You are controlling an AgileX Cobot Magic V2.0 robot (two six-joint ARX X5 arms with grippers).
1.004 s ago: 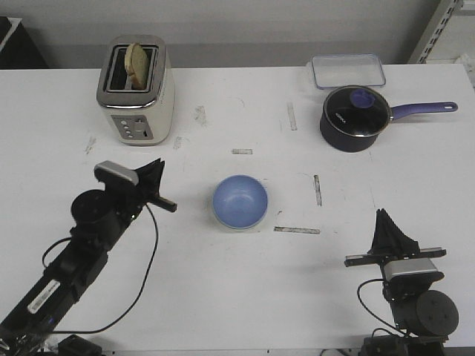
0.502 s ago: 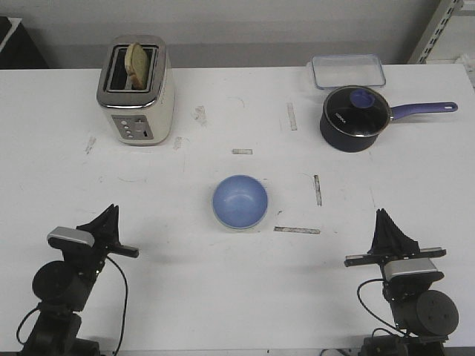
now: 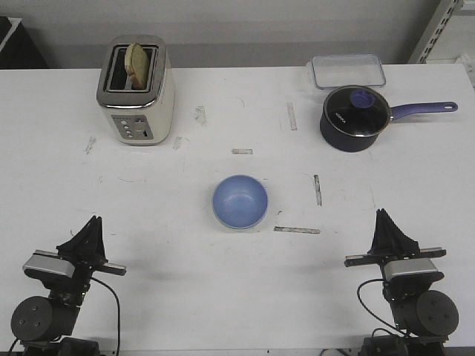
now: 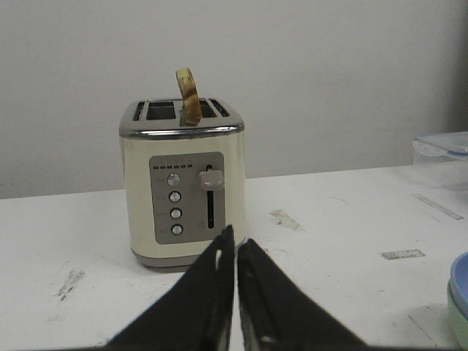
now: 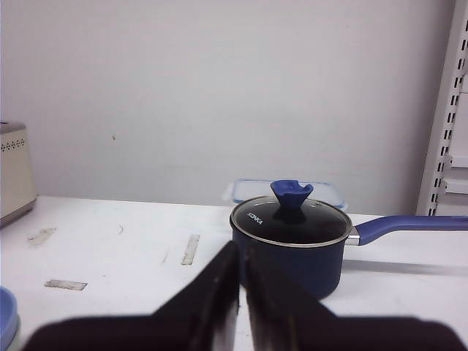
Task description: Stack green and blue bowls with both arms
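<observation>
Left gripper [image 3: 92, 226] sits low at seven o'clock on the table [image 3: 185, 289], tips pressed together, holding nothing. Right gripper [image 3: 385, 221] mirrors it at five o'clock, likewise clenched and empty. Between them, just below table centre, the blue bowl [image 3: 240, 201] rests nested inside the green bowl [image 4: 461, 313], whose pale rim peeks out beneath it. Out at eleven o'clock stands the toaster [image 3: 136, 91] with bread [image 3: 135, 64] upright; at two o'clock, the lidded saucepan [image 3: 355, 118].
</observation>
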